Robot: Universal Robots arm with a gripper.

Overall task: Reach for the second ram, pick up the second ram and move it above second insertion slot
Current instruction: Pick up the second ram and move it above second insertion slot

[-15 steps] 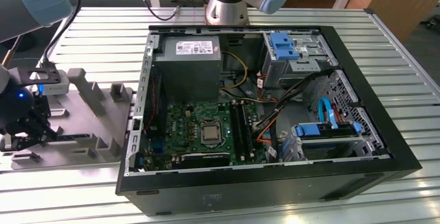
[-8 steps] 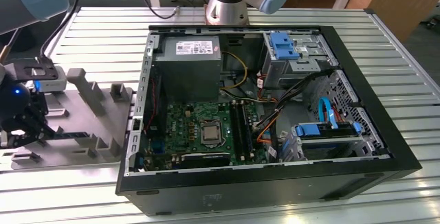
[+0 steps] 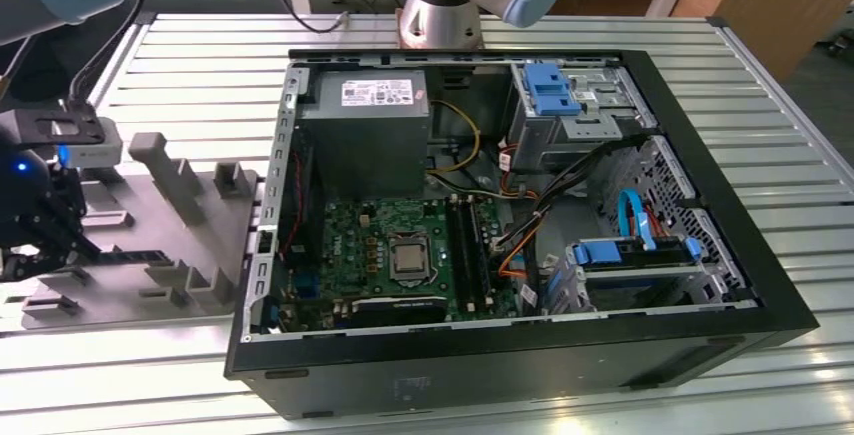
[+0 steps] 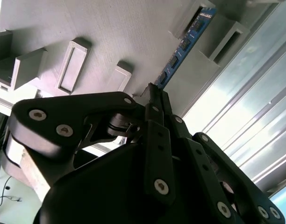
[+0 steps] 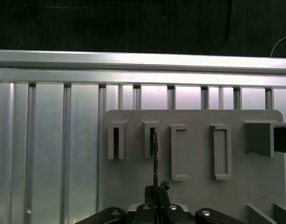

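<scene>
The gripper was clamped on one end of the memory stick, which was held on edge just above the grey holder, at the exterior view's left of the open computer case. The white label on its power supply was unreadable.

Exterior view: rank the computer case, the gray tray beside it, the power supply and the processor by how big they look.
Largest to smallest:
1. case
2. tray, partly covered at the exterior view's left, yet clearly second
3. power supply
4. processor
</scene>
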